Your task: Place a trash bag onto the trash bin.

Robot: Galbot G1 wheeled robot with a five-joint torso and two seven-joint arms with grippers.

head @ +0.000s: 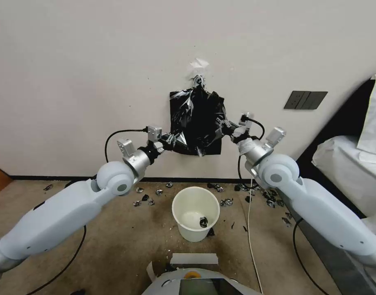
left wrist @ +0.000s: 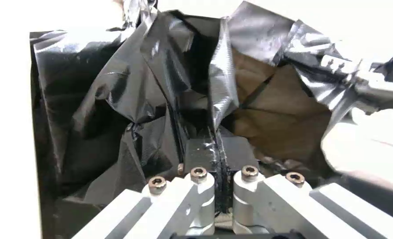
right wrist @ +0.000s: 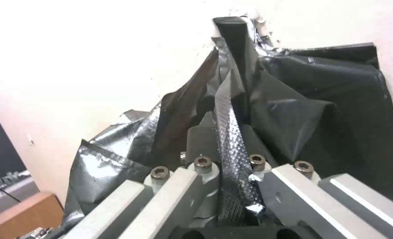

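A glossy, wrinkled black trash bag [head: 194, 116] hangs on the wall from a silver clip [head: 198, 80]. My left gripper [head: 171, 140] is shut on the bag's left edge. In the left wrist view, black film runs between the closed fingers of the left gripper [left wrist: 216, 141] and the bag [left wrist: 125, 89] bulges open beyond. My right gripper [head: 228, 128] is shut on the bag's right edge. The right wrist view shows film pinched in the right gripper [right wrist: 225, 136], with the bag [right wrist: 302, 109] stretching up to the clip. The cream trash bin [head: 183, 223] stands open on the floor below.
A flat black sheaf [head: 214, 148] hangs behind the bag. A small black scrap [head: 203, 222] lies inside the bin. Several crumpled bits litter the floor along the wall [head: 149, 196]. A white cable [head: 250, 229] runs right of the bin. White-covered furniture [head: 347, 164] stands at right.
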